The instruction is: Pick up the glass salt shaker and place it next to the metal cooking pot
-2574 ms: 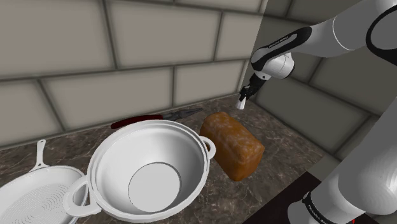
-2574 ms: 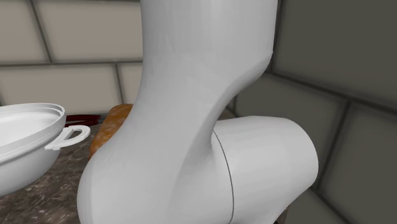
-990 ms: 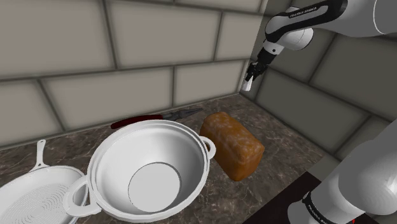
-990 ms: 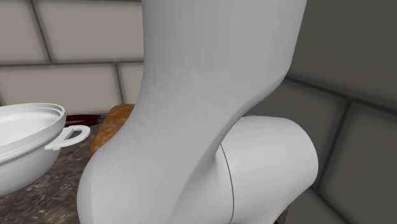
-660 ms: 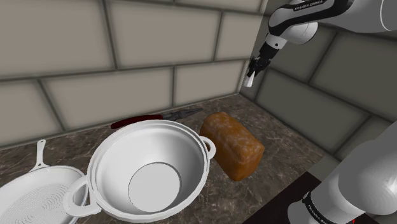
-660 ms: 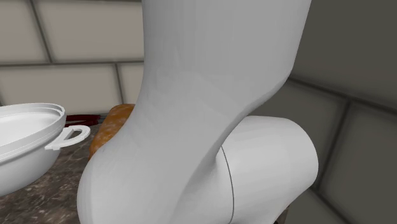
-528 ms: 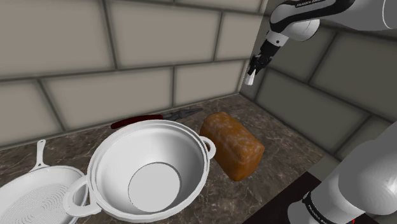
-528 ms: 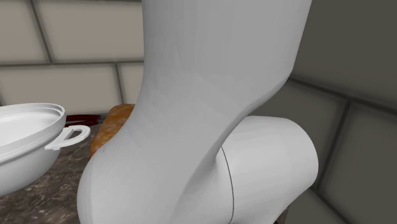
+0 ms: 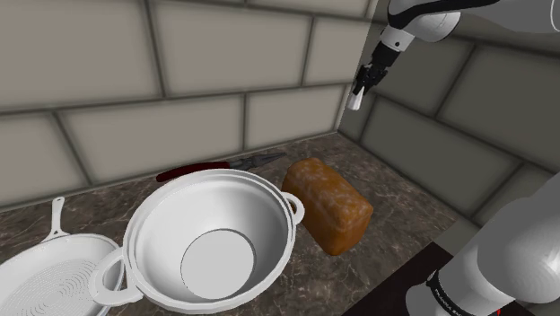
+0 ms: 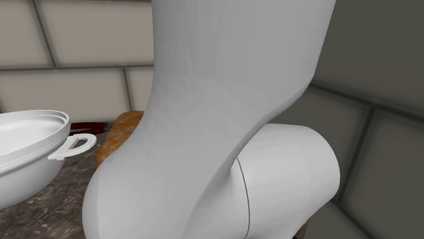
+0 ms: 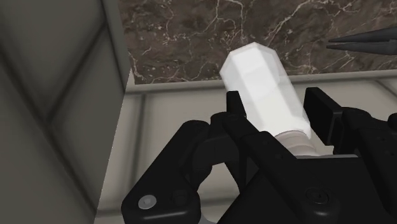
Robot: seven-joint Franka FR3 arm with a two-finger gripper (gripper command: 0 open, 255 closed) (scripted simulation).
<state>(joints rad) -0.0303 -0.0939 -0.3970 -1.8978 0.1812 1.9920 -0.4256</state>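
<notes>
High in the wall corner, my gripper [image 9: 361, 90] is shut on a small white, faceted salt shaker [image 9: 355, 101], well above the counter. In the wrist view the shaker [image 11: 262, 86] is clasped between my two black fingers [image 11: 234, 105], its body pointing down at the marble counter [image 11: 210, 32]. The big white two-handled pot [image 9: 211, 241] stands open at the front of the counter, far below the gripper and toward the shoulder view's left. In the second exterior view the pot's rim and handle [image 10: 41, 139] show at the left.
A brown bread loaf [image 9: 328, 205] lies just right of the pot. A red-handled knife [image 9: 193, 169] rests by the back wall. A white frying pan [image 9: 49, 274] sits at the lower left. Tiled walls meet in a corner behind the gripper. The arm's white body [image 10: 217, 122] stands close in front.
The gripper has carried the shaker further up along the wall corner, slightly toward the shoulder view's right. Pot, bread and pan have stayed put.
</notes>
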